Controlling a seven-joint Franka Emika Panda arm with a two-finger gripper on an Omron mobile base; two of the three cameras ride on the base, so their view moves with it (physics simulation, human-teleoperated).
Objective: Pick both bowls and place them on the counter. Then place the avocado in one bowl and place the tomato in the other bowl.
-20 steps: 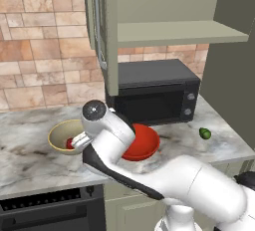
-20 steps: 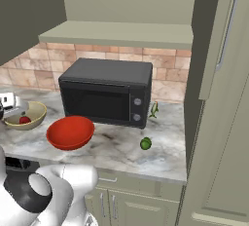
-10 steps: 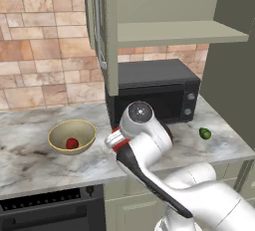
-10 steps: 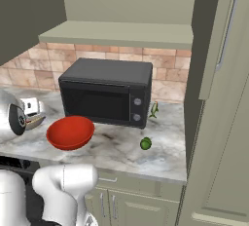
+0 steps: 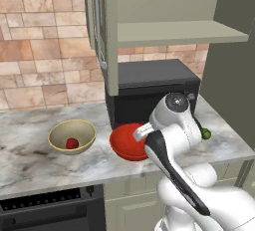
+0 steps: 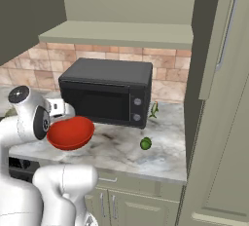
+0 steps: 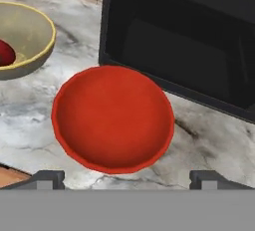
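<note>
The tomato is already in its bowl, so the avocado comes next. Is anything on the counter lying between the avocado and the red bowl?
Nothing visible does. The avocado lies on bare counter to the right of the red bowl, with the microwave set back behind both.

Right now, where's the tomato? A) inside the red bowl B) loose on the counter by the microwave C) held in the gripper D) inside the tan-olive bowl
D: the tomato sits at the bottom of the tan-olive bowl, while the red bowl is empty and the open gripper above it holds nothing.
</note>
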